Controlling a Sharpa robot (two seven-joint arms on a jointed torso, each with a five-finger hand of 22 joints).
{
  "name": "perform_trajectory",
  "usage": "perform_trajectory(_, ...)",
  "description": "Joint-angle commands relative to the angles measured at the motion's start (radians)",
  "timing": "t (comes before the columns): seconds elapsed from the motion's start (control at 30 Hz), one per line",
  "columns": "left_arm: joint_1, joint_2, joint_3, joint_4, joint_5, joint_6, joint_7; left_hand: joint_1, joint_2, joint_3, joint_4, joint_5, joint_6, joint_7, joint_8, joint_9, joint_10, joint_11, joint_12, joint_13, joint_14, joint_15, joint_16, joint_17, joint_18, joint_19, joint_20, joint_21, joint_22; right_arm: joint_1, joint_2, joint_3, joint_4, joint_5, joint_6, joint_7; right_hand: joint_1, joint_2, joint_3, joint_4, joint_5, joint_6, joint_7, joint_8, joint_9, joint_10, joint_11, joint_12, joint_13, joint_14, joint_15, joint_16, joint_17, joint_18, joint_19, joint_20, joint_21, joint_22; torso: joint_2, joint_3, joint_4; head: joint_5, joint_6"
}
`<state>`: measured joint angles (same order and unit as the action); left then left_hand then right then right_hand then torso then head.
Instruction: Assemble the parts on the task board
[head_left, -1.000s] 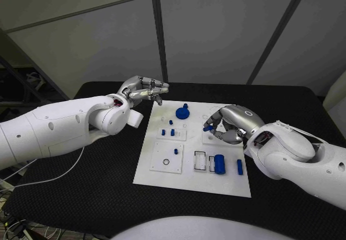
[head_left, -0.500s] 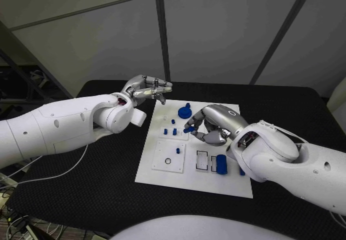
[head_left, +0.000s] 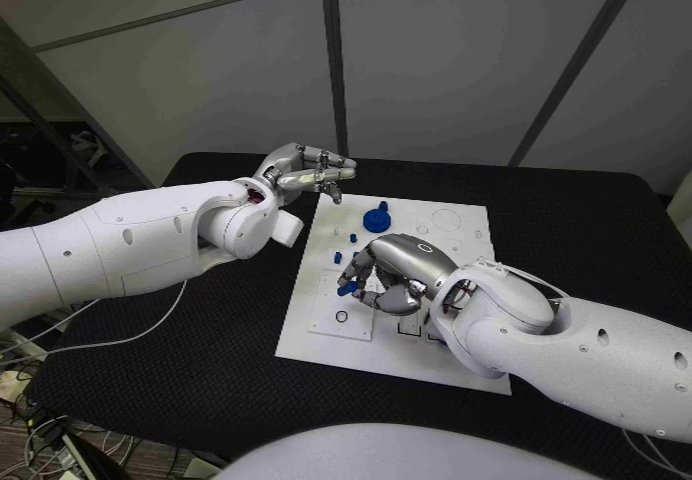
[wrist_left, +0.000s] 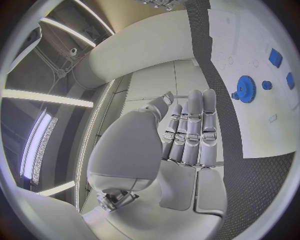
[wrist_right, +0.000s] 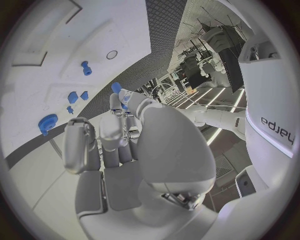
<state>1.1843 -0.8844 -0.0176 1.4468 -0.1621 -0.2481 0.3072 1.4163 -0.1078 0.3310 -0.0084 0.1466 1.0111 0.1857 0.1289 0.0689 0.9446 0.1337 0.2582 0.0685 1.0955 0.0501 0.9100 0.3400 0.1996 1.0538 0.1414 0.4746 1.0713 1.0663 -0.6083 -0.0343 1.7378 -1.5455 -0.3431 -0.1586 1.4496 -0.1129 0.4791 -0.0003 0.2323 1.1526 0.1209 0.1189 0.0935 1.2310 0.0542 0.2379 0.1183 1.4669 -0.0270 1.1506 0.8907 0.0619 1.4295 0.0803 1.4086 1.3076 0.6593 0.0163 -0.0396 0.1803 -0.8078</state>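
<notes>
Glossy white rounded arms, silver jointed left hand (head_left: 300, 170), right hand (head_left: 392, 272), wrist logo

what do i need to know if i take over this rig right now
Left robot hand: holds nothing, fingers curled, raised off the far left corner of the task board.
Right robot hand: raised well over the board's middle, pinching a small blue part.
Blue gear is at the board's far end, with small blue pegs near it.
Done: part picked up.
Left: probably seat it, then the remaining parts.
</notes>
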Motion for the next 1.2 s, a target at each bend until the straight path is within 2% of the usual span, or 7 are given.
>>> perform_trajectory(0.03,0.002,0.002,0.001,-0.001,0.002,0.009,0.007,0.009,0.002,-0.003,-0.001,-0.001,-0.010,0.000,0.005,0.000,-0.005,-0.001,0.005,0.001,-0.005,-0.001,-0.003,-0.001,-0.018,0.005,0.004,-0.005,-0.002,-0.002,0.011,-0.005,-0.009,0.031,0.047,0.026,-0.012,0.003,-0.002,0.000,0.005,-0.002,0.008,0.005,0.016,-0.005,-0.001,-0.006,-0.001,0.011,0.000,0.004,0.000,-0.012,0.003,0.001,0.001,0.110,0.000,0.0011,-0.0008,0.005,-0.003)
perform_trajectory(0.17,0.002,0.005,0.001,-0.002,0.002,0.010,0.006,0.009,0.002,-0.003,-0.001,-0.001,-0.010,0.000,0.005,0.000,-0.005,-0.001,0.005,0.001,-0.005,-0.001,-0.003,-0.001,-0.018,0.005,0.004,-0.005,-0.002,-0.004,0.024,-0.011,-0.022,0.034,0.058,0.028,-0.013,0.003,-0.002,0.000,0.006,-0.002,0.008,0.005,0.016,-0.005,-0.001,-0.006,-0.001,0.011,0.000,0.003,-0.001,-0.011,0.003,0.001,0.001,0.110,0.000,0.0012,-0.0018,0.008,-0.007)
perform_trajectory(0.43,0.002,0.008,0.001,-0.004,0.002,0.011,0.007,0.009,0.002,-0.003,-0.001,-0.001,-0.010,0.000,0.005,0.000,-0.005,-0.001,0.005,0.001,-0.005,-0.001,-0.003,-0.001,-0.018,0.005,0.004,-0.005,-0.002,-0.011,0.041,-0.016,-0.048,0.024,0.088,0.019,-0.013,0.003,-0.003,0.000,0.007,-0.003,0.008,0.005,0.016,-0.005,-0.001,-0.007,-0.001,0.010,0.001,0.003,-0.003,-0.011,0.003,0.001,0.001,0.110,0.000,0.0006,-0.0008,0.009,-0.012)
perform_trajectory(0.87,0.002,0.008,0.001,-0.003,0.002,0.013,0.008,0.009,0.002,-0.003,-0.001,-0.001,-0.010,0.000,0.005,0.000,-0.005,-0.001,0.005,0.001,-0.005,-0.001,-0.003,-0.001,-0.018,0.005,0.004,-0.005,-0.002,-0.015,0.051,-0.018,-0.060,-0.009,0.132,0.000,-0.015,0.003,-0.003,0.000,0.009,-0.002,0.008,0.005,0.016,-0.005,-0.001,-0.008,-0.001,0.010,0.001,0.003,-0.002,-0.011,0.003,0.002,0.001,0.110,0.000,0.0001,-0.0013,0.013,-0.017)
perform_trajectory(1.2,0.002,0.005,0.001,-0.001,0.002,0.012,0.008,0.009,0.002,-0.003,-0.001,-0.001,-0.010,0.000,0.005,0.000,-0.005,-0.001,0.005,0.001,-0.005,-0.001,-0.003,-0.001,-0.018,0.005,0.004,-0.005,-0.002,-0.017,0.056,-0.018,-0.067,-0.029,0.146,-0.014,-0.015,0.003,-0.004,0.000,0.010,-0.002,0.008,0.005,0.016,-0.005,0.000,-0.008,-0.001,0.010,0.001,0.003,-0.003,-0.011,0.002,0.002,0.000,0.109,0.001,-0.0004,-0.0011,0.015,-0.020)
